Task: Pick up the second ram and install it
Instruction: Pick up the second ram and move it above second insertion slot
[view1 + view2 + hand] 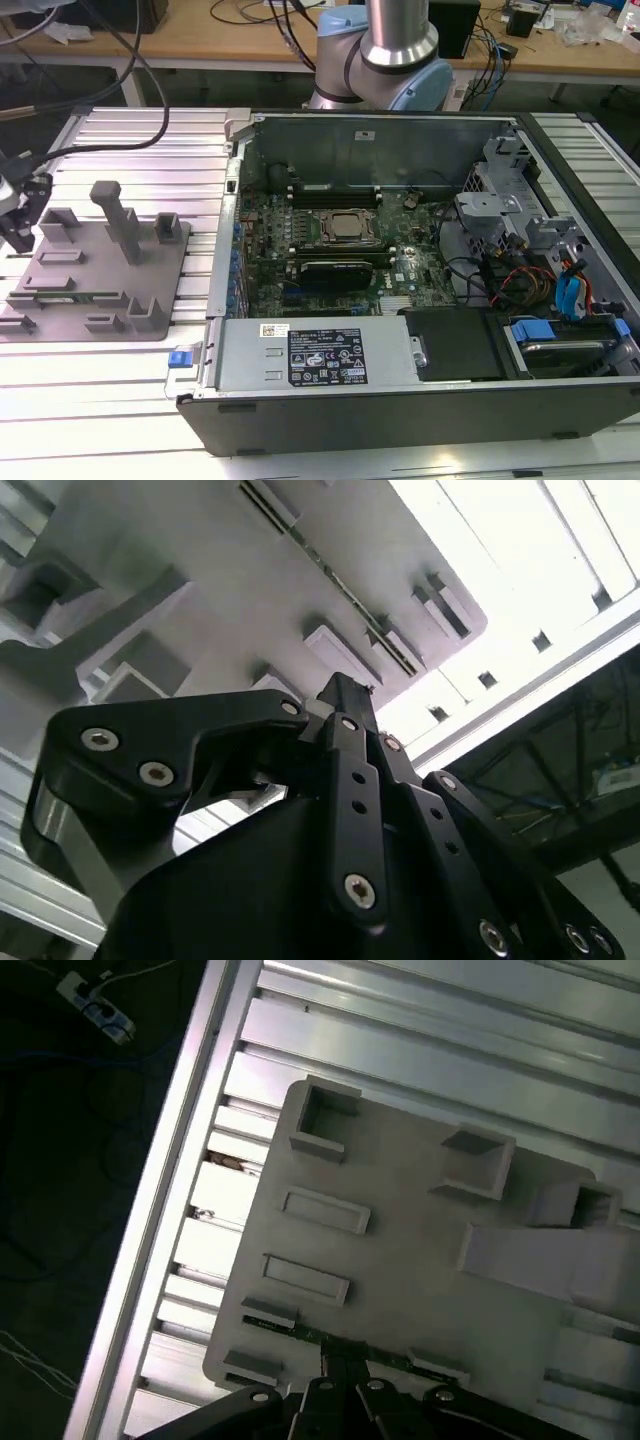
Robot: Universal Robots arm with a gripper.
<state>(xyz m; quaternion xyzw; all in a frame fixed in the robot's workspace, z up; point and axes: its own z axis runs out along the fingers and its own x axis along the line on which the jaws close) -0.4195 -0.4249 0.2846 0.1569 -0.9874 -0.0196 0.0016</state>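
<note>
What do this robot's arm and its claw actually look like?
The arm is a silvery metal tube with pale blue joint caps. The gripper is matte black, built of angular linked bars dotted with silver screw heads.

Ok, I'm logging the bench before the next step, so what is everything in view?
tray: one, grey, on the table, exterior view's left
ram: one, green, in a slot along the tray's edge
case: one, dark, open, exterior view's right of the tray
motherboard: one, green, inside the case
processor: one, silver, middle of the motherboard
table: one, silver slats, under tray and case
bench: one, wooden, behind, with cables
arm: one, silver and blue, behind the case
gripper: one, black, shut, over the tray's edge near the ram
</note>
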